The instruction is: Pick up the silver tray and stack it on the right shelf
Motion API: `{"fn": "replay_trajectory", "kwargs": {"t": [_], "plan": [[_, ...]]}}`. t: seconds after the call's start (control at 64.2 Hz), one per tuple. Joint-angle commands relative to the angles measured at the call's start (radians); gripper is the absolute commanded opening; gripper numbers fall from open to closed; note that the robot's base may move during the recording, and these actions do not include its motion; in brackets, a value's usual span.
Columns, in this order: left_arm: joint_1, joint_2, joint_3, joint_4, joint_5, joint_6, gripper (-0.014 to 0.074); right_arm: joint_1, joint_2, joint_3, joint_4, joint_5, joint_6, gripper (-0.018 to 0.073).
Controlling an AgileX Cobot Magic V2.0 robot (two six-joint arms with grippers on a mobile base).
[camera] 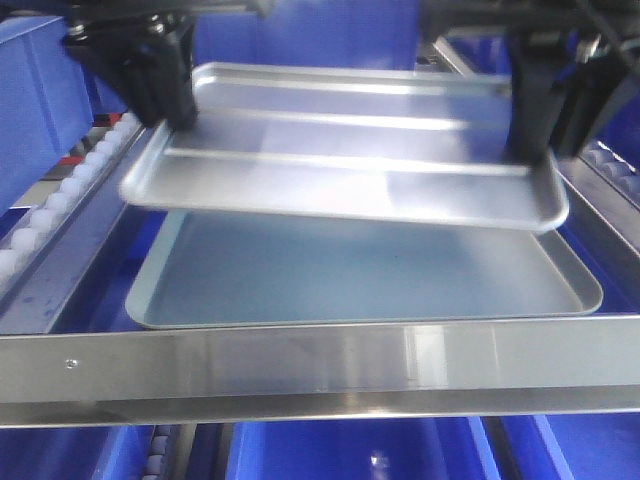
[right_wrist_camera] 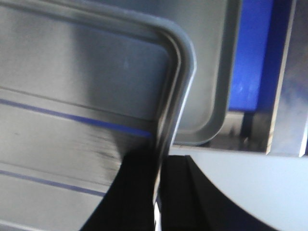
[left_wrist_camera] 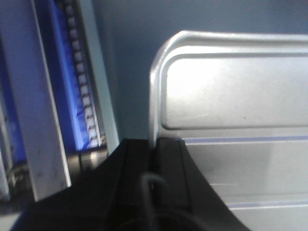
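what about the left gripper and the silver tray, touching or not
Touching. The left wrist view shows the rim of the silver tray clamped between the fingers of the left gripper.

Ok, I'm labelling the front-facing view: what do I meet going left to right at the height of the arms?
White roller track → left gripper → right gripper. The silver tray, clamped by both, spans between them, so it has no single place.
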Motion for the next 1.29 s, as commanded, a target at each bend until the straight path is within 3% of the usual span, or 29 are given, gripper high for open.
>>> {"fn": "replay_trajectory", "kwargs": {"t": [0.0, 0.265, 0.405, 0.607, 0.779, 0.888, 0.997, 1.168, 1.277], "plan": [[-0.011, -0.040, -0.041, -0.005, -0.148, 0.011, -0.0093, -0.047, -0.028, -0.080, -0.011, -0.069, -0.085, 0.0057], [-0.011, 0.045, -0.041, 0.021, -0.221, 0.011, -0.0093, -0.158, 0.046, -0.155, -0.001, -0.056, -0.209, 0.0057], [0.009, 0.131, -0.049, 0.004, -0.224, 0.002, -0.0093, -0.167, 0.112, -0.155, -0.001, -0.102, -0.226, 0.0057], [0.067, 0.229, -0.093, -0.092, -0.211, 0.002, -0.0093, -0.167, 0.203, -0.155, -0.001, -0.152, -0.226, 0.0057], [0.111, 0.292, -0.157, -0.128, -0.101, 0.003, -0.0093, -0.167, 0.247, -0.155, -0.001, -0.177, -0.226, 0.0060], [0.118, 0.298, -0.168, -0.133, -0.084, 0.056, -0.0092, -0.167, 0.249, -0.155, -0.001, -0.180, -0.226, 0.0070], [0.118, 0.298, -0.178, -0.135, -0.091, 0.063, 0.0006, -0.167, 0.249, -0.160, -0.001, -0.176, -0.226, 0.0190], [0.118, 0.298, -0.209, -0.144, -0.083, 0.063, 0.0318, -0.167, 0.249, -0.182, -0.001, -0.148, -0.226, 0.0483], [0.118, 0.298, -0.236, -0.147, -0.059, 0.063, 0.0419, -0.167, 0.247, -0.206, -0.001, -0.121, -0.226, 0.0566]]}}
